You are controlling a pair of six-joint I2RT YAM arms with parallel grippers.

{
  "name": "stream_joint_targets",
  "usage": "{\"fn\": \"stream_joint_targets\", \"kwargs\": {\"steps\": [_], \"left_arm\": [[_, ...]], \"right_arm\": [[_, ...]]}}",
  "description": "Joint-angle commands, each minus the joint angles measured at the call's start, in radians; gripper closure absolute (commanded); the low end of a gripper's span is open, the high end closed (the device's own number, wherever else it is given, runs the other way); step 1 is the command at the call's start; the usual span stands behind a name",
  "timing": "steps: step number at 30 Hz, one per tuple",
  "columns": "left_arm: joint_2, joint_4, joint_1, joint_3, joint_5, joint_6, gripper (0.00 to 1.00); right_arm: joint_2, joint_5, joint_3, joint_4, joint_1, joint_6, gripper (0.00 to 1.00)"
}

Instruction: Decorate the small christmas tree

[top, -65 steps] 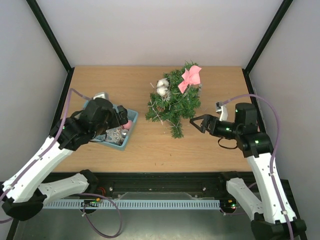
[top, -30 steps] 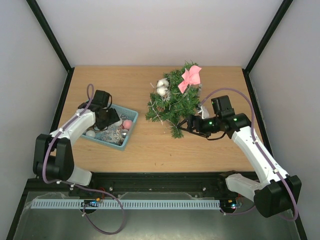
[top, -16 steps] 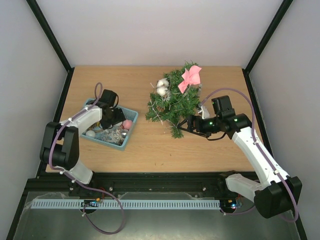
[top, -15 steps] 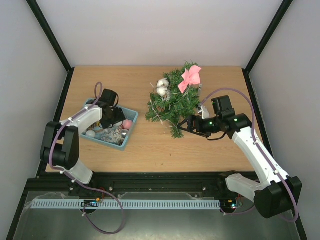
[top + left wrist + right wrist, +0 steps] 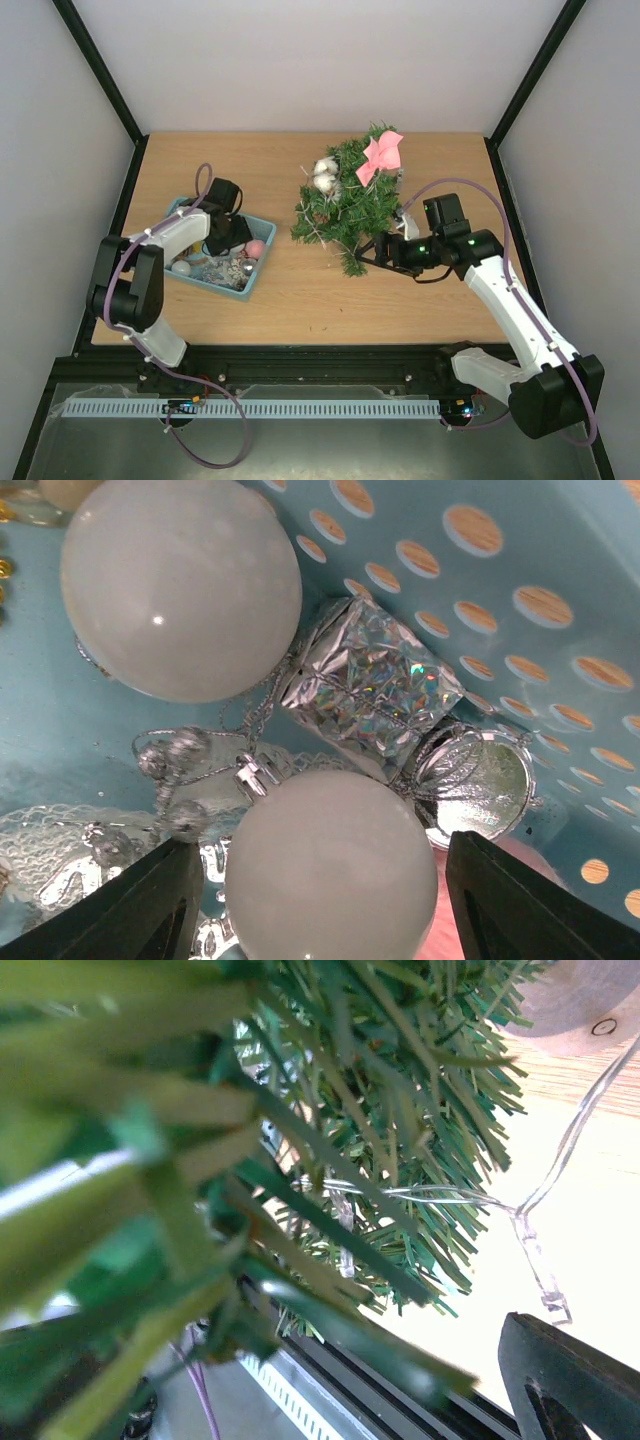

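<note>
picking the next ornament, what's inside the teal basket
Two white balls, a silver foil box, a silver disc, a pink ball. The left gripper covers part; anything under the balls is hidden.

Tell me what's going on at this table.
The left gripper is down in the teal basket of ornaments, jaws open around a white ball ornament, not yet gripped. The right gripper sits among the lower branches of the small christmas tree, apparently open. The tree already carries a pink bow and pale baubles.
</note>
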Motion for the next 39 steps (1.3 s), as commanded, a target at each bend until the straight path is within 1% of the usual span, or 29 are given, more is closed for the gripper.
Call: {"fn": "stream_joint_targets", "kwargs": {"steps": [1, 4, 8, 13, 21, 25, 29, 33, 39], "left_arm": [[0.02, 0.0, -0.009, 0.023, -0.02, 0.005, 0.31], [0.021, -0.001, -0.012, 0.024, -0.019, 0.006, 0.31], [0.011, -0.002, -0.016, 0.018, -0.023, 0.007, 0.37], [0.002, -0.006, -0.016, 0.017, -0.024, 0.008, 0.49], [-0.048, -0.051, -0.016, 0.029, -0.037, 0.018, 0.51], [-0.123, -0.108, -0.016, 0.051, -0.029, 0.026, 0.51], [-0.225, -0.179, -0.016, 0.084, 0.042, 0.047, 0.53], [-0.34, -0.242, -0.014, 0.101, 0.111, 0.05, 0.53], [-0.5, -0.272, -0.014, 0.116, 0.224, 0.01, 0.53]], "right_arm": [[-0.02, -0.003, -0.02, -0.013, 0.004, -0.01, 0.01], [-0.024, -0.002, -0.021, -0.013, 0.005, -0.011, 0.01], [-0.031, 0.001, -0.027, -0.012, 0.003, -0.012, 0.02], [-0.042, 0.0, -0.036, -0.01, 0.004, -0.012, 0.01], [-0.054, 0.0, -0.034, -0.016, 0.005, -0.011, 0.01], [-0.054, 0.002, -0.026, -0.017, 0.005, -0.011, 0.01], [-0.057, -0.003, -0.017, -0.017, 0.004, -0.009, 0.02], [-0.069, -0.002, -0.007, -0.017, 0.004, -0.007, 0.01], [-0.091, -0.031, -0.008, -0.002, 0.004, 0.013, 0.02]]}}
